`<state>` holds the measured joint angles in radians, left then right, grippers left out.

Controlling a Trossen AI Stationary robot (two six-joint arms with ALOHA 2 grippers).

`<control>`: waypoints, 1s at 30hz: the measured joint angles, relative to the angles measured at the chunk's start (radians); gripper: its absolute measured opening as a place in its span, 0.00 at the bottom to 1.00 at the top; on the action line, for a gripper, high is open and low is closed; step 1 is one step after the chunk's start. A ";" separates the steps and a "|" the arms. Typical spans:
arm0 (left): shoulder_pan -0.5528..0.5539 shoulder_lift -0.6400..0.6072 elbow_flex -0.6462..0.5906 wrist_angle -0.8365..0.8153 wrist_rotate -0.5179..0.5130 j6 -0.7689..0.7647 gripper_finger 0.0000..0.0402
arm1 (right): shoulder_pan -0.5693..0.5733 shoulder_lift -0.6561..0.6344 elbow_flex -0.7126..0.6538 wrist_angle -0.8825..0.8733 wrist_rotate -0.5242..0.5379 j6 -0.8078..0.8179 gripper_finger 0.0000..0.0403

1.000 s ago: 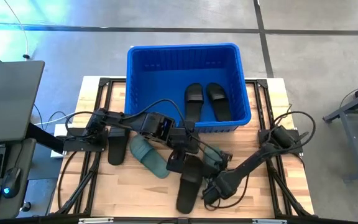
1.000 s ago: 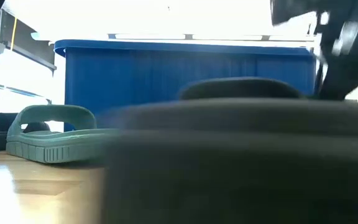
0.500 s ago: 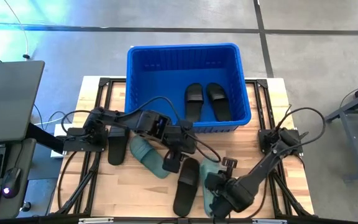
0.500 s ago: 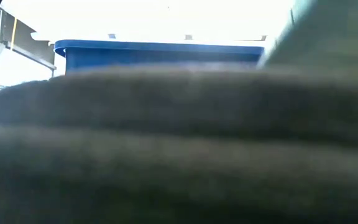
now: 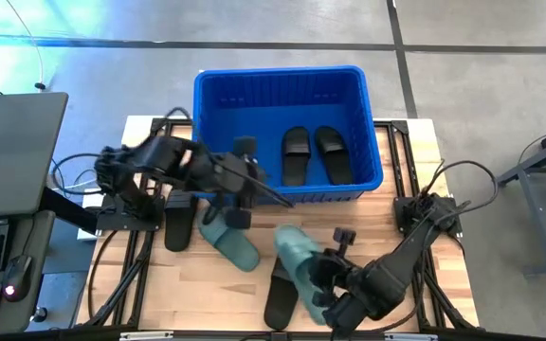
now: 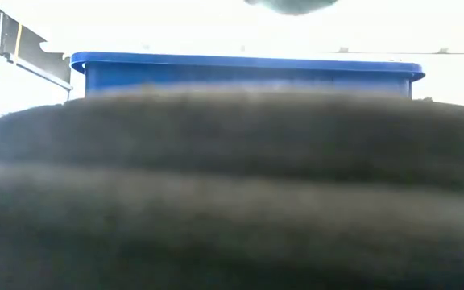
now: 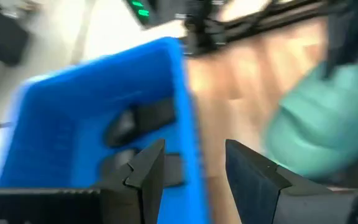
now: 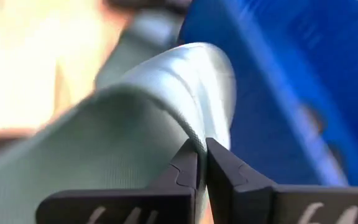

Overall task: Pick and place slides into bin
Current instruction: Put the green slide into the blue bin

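Green soft rubber slide hangs pinched in the right tool; left tool is spread, holding nothing, by the big blue plastic bin.

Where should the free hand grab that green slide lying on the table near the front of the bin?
Judging by its pose, take the green slide on the table by its strap, coming down from above: it seems to lie sole-down, angled, with the strap arching over the footbed, which gives fingers an edge to close on. The left hand, open and empty, hovers beside it in front of the bin; the right hand already holds the other green slide.
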<state>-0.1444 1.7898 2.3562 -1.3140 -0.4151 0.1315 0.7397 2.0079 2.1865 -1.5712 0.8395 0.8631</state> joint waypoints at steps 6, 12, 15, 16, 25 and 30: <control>0.000 -0.065 0.000 -0.008 -0.155 0.060 0.37 | -0.089 -0.002 0.165 0.001 0.268 -0.276 0.00; 0.000 -0.145 0.000 -0.012 -0.183 0.072 0.37 | -0.263 -0.053 0.127 0.086 0.245 -0.425 0.00; 0.000 -0.175 0.000 -0.013 -0.203 0.074 0.37 | -0.362 -0.045 0.126 0.091 0.206 -0.452 0.00; 0.000 -0.184 0.000 -0.013 -0.210 0.074 0.37 | -0.395 -0.038 0.125 0.097 0.211 -0.480 0.00; 0.000 -0.201 0.000 -0.015 -0.237 0.083 0.37 | -0.706 0.052 0.123 0.331 0.215 -0.613 0.00; 0.000 -0.198 -0.004 -0.026 -0.236 0.085 0.37 | -0.845 0.159 0.122 0.353 0.113 -0.630 0.00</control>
<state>-0.1444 1.5913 2.3524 -1.3403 -0.6510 0.2165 -0.1056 2.1671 2.3085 -1.2182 0.9526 0.2336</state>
